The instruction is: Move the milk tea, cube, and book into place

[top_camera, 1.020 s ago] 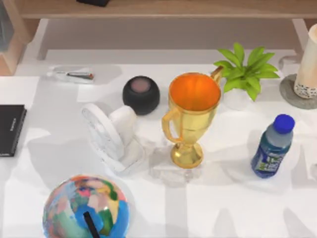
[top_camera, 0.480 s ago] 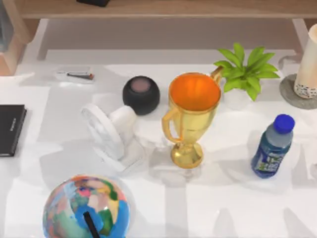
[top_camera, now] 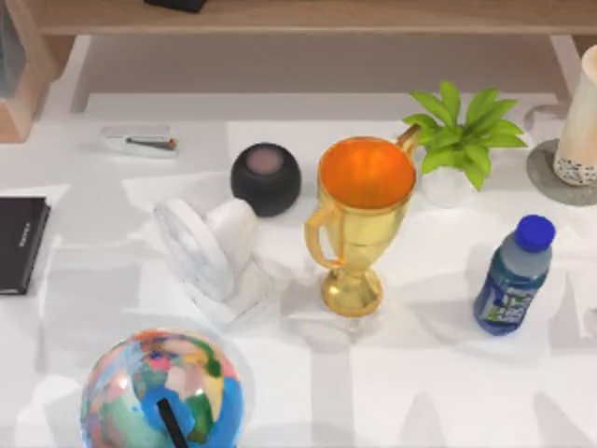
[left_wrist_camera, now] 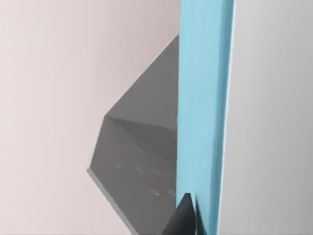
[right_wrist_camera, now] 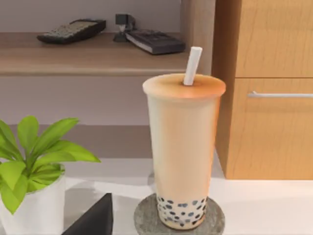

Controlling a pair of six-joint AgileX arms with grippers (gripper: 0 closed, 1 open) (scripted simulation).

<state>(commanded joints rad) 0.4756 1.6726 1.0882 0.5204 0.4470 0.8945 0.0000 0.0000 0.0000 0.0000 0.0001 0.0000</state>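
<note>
Looking down in the top view, the white desk point(top_camera: 410, 373) carries the milk tea point(top_camera: 580, 117) at its far right, cut off by the picture's right edge so that only part of the cup shows; it stands on a grey round coaster point(top_camera: 550, 173). A potted plant point(top_camera: 464, 140) stands just left of it, and a blue-capped bottle point(top_camera: 511, 276) nearer on the right. A gold trophy cup point(top_camera: 359, 219) stands at the middle, with a dark round speaker point(top_camera: 266, 177) and a white fan point(top_camera: 210, 252) to its left. A painted globe point(top_camera: 161, 392) is cut off at the near edge, a thin black book point(top_camera: 20, 243) at the left edge, and a stapler point(top_camera: 138, 141) lies at the far left.

In the left wrist view, another book point(left_wrist_camera: 203, 112) shows as a tall teal-blue band running past the top and bottom of the picture. A dark tip of the left tool point(left_wrist_camera: 186, 220) touches its lower part; I cannot tell how the fingers stand. A grey angular shape beside it is hard to make out.

In the right wrist view, the milk tea point(right_wrist_camera: 183, 152) stands upright with a white straw point(right_wrist_camera: 192, 65) on the coaster point(right_wrist_camera: 146, 218), beside a wooden cabinet point(right_wrist_camera: 269, 88). One dark fingertip of the right tool point(right_wrist_camera: 95, 220) pokes in, well apart from the cup; its spread cannot be told.
</note>
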